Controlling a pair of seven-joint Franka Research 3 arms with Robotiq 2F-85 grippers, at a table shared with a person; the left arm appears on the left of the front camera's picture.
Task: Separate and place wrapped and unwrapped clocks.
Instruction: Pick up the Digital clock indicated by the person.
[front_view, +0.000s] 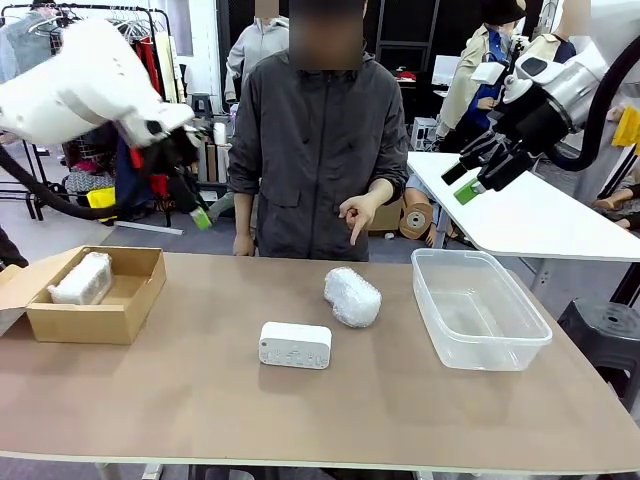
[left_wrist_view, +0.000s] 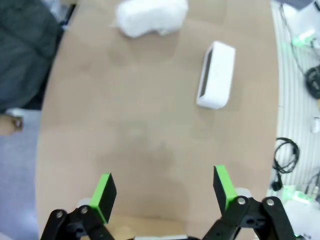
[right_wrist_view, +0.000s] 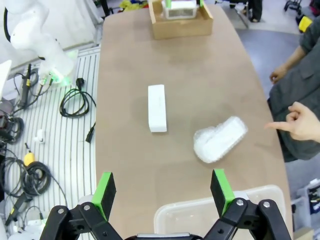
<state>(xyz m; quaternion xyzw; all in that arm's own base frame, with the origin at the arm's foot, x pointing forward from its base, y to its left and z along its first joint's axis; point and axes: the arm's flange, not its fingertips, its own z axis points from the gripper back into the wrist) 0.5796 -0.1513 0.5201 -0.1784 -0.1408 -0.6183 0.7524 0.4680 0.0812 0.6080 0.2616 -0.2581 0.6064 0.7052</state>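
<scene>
1. the left gripper (left_wrist_view: 162, 189) hangs above the table (front_view: 200, 400) with nothing between its green pads (left_wrist_view: 104, 192); the claw is spread wide and empty.
2. the right gripper (right_wrist_view: 162, 187) is also raised in the air over the right end of the table, above the clear plastic tub (right_wrist_view: 200, 212); its jaws are spread wide and hold nothing.
3. the bare white clock (front_view: 295, 345) lies on the table near the middle, on the robot's side, with its long side running left to right and its face turned away from the robot.
4. one bubble-wrapped clock (front_view: 352, 297) lies on the table just beyond and to the right of the bare clock, near it but not touching, set at a slant.
5. the second bubble-wrapped clock (front_view: 82, 279) sits inside the brown cardboard box (front_view: 120, 322) at the left end of the table, against the box's left wall; the box flap on that side hangs open.
6. the tub stands at the right end of the table, well apart from both loose clocks, and looks empty.
7. a person in a dark grey jacket stands at the far side of the table; the person's hand (front_view: 357, 215) is held up at waist height with the index finger pointing down toward the wrapped clock on the table, not touching it.
8. from the left wrist view, the bare clock and the wrapped clock lie ahead of the open fingers, both apart from them.
</scene>
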